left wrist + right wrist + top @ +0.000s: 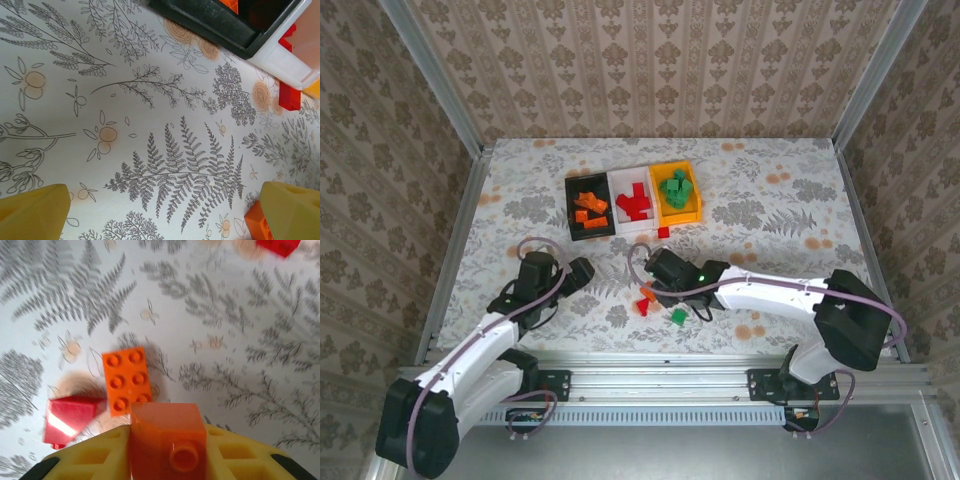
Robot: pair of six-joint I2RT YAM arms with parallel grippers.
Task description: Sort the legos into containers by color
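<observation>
Floral tabletop (770,210); right end effector (167,442) clamps an orange brick (167,422), which may slip short of the black bin (571,208) at eleven o'clock.

Far centre, in a row: black bin (592,235) w/ orange legos (590,208), white bin (638,231) w/ red legos (635,200), orange-yellow bin (697,195) w/ green legos (675,188). Loose nearer: red brick (642,307), green brick (679,316) (orange brick (167,440) clamped in right jaws).

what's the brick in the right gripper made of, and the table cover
Brick: probably hard plastic, smooth glossy orange, with a moulded round stud. Table cover: matte printed sheet with ferns and flowers; cloth or vinyl, cannot tell which.
</observation>
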